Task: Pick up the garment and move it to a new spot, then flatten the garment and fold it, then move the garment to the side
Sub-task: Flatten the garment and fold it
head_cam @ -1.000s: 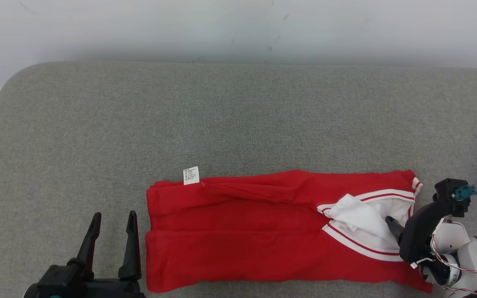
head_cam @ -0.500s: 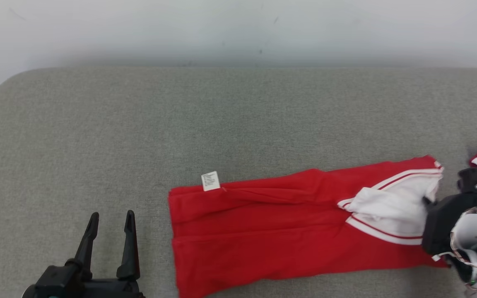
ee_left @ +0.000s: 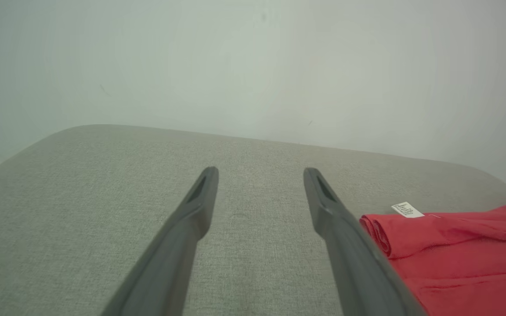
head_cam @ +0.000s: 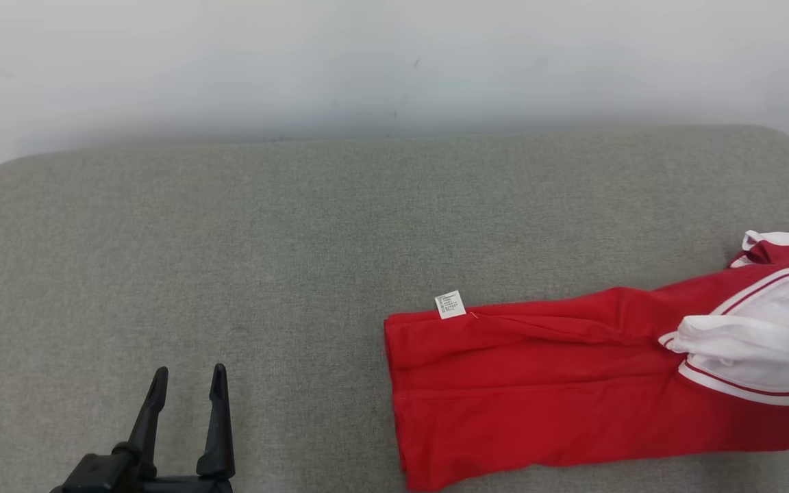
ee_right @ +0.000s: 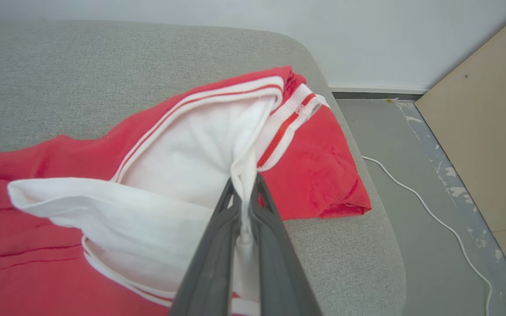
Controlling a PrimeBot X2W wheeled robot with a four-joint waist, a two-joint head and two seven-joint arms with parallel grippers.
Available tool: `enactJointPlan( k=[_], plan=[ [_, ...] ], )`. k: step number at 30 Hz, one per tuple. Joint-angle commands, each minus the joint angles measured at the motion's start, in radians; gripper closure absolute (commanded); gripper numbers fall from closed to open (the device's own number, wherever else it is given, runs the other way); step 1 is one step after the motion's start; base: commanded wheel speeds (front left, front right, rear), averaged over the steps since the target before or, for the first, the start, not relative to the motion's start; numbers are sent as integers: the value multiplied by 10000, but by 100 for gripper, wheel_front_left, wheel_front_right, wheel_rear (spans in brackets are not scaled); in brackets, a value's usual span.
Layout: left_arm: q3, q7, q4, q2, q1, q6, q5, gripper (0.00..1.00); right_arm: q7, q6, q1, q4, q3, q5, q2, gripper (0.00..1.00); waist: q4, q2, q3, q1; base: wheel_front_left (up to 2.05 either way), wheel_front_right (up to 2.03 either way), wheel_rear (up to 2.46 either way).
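Here the right gripper (ee_right: 245,186) is pinching a fold of the white lining on the garment (head_cam: 538,390), its 2 fingers pressed together with cloth squeezed between the tips. The garment is lifted there, the rest of it lying on the grey cushion (head_cam: 230,239), stretching away from that gripper toward the left gripper (head_cam: 188,375). It is red, with white-and-red bands around the white part. Its far end, with a small white label (head_cam: 450,305) sticking out, is lying to the right of the left gripper, apart from it. The left gripper is standing with its 2 fingers spread wide, holding nothing. Just beyond the right gripper's tips, a second red piece (ee_right: 319,175) is lying at the cushion's edge, right against the garment. Past it, a white cable (ee_right: 433,213) is running over the floor (ee_right: 433,272)
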State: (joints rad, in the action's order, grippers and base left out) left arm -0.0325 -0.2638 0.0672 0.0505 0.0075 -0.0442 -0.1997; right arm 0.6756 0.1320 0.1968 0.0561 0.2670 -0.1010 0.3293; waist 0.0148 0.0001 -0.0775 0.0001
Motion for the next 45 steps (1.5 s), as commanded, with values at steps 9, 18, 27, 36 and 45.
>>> enactJointPlan(
  k=[9,18,27,36,45],
  plan=[
    [55,-3,68,-1,220,-72,-4,0,497,-30,-503,-1025,-1385,207,-325,100,-100,-1,250,-1,0,0,0],
    [230,-3,110,-1,321,-96,14,0,261,-30,597,423,-5183,-540,-1151,100,-171,-1,353,-1,0,0,0],
    [-68,-3,196,-1,-132,-124,-73,0,-337,-30,2179,2895,-6889,-1055,-2200,100,393,-1,34,-1,0,0,0],
    [-199,-3,308,-1,-389,-115,-135,0,-905,-30,3198,4674,-7517,-1539,-2643,100,834,-1,-142,-1,0,0,0],
    [-166,-3,406,-1,-493,-158,5,0,-1745,-30,3594,5490,-7946,-2286,-2795,0,857,-1,-159,-1,0,0,0]
  ],
)
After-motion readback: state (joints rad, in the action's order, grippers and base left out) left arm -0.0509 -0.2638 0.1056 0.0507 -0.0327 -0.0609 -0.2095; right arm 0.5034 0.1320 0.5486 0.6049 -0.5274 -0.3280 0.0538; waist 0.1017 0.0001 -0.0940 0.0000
